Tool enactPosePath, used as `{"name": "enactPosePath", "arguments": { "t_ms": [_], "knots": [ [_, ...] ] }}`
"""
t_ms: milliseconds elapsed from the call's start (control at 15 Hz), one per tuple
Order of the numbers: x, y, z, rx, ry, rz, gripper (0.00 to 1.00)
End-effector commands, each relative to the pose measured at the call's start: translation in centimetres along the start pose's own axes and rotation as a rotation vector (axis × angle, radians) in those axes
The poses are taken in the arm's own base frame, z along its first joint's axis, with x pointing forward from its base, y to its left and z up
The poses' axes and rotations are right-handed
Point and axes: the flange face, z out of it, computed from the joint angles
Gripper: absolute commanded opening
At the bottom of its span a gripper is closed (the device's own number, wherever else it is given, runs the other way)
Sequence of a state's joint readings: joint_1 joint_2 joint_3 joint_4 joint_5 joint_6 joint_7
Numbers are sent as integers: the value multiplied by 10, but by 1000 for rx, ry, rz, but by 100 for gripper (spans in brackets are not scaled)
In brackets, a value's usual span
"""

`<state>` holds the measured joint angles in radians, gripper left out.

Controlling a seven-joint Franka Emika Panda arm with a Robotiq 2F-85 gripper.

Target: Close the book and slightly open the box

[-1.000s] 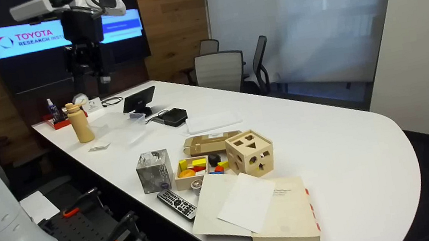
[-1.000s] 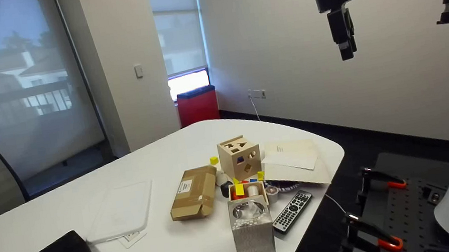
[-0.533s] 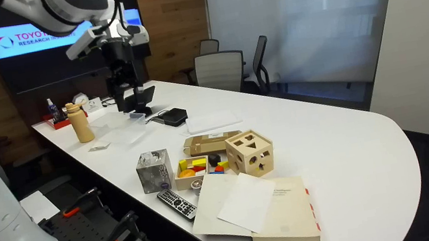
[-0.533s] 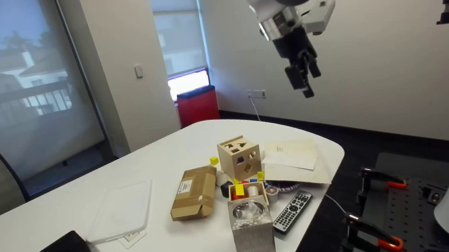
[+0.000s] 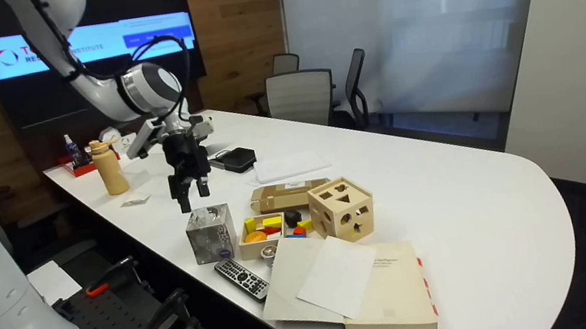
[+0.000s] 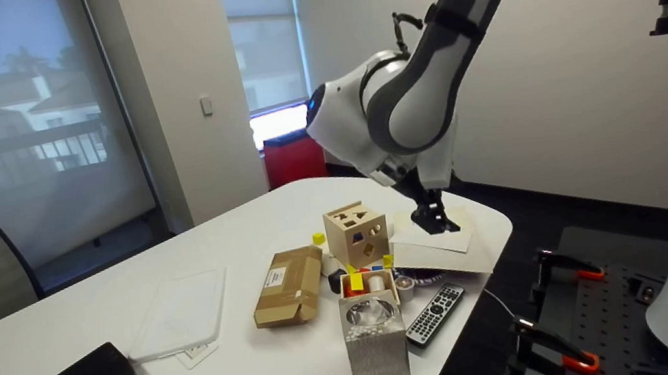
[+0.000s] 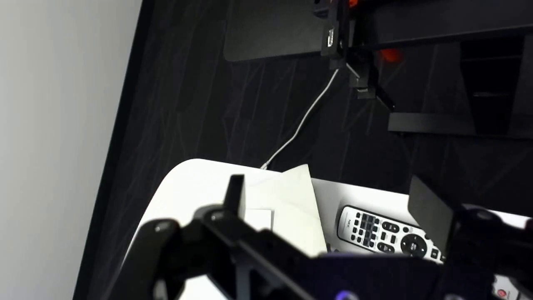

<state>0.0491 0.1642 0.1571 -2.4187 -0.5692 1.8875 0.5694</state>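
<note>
The book lies open at the table's rounded end, its cream page block [image 5: 402, 301] on the table and its cover [image 5: 291, 281] folded out toward the robot. A loose white sheet [image 5: 337, 276] lies across both. The dark outside of the cover is mostly hidden. The wooden box [image 5: 343, 209] stands upright beside the book, its holed top in place; it also shows in an exterior view [image 6: 358, 240]. My gripper [image 5: 194, 197] is open and empty, pointing down, in the air above the table's robot-side edge. In the wrist view, the cover [image 7: 295, 204] and remote show between its fingers.
A tissue box [image 6: 376, 345], a remote [image 6: 435, 315] and a small tray [image 5: 251, 250] of coloured blocks stand close to the book. A cardboard carton [image 6: 289, 288] lies by the wooden box. A yellow bottle [image 5: 109, 170] stands farther along the robot-side edge.
The arm has swung out over the table and come down a long way, so the gripper is now much lower. The book, box and other objects have not moved.
</note>
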Motion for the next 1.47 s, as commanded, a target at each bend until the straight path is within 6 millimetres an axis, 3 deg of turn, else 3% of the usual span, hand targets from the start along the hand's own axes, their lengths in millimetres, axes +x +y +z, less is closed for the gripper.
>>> {"name": "enactPosePath", "arguments": {
  "t_ms": [0, 333, 600, 800, 1133, 1400],
  "knots": [
    [37, -38, 32, -77, -77, 35, 100],
    [86, -71, 86, -128, -150, 20, 100],
    [134, -71, 141, -215, -171, -17, 100],
    [168, -66, 170, -282, -143, -59, 100],
    [209, -63, 178, -343, -38, -124, 100],
    [219, -60, 175, -360, -16, -144, 100]
  ]
}}
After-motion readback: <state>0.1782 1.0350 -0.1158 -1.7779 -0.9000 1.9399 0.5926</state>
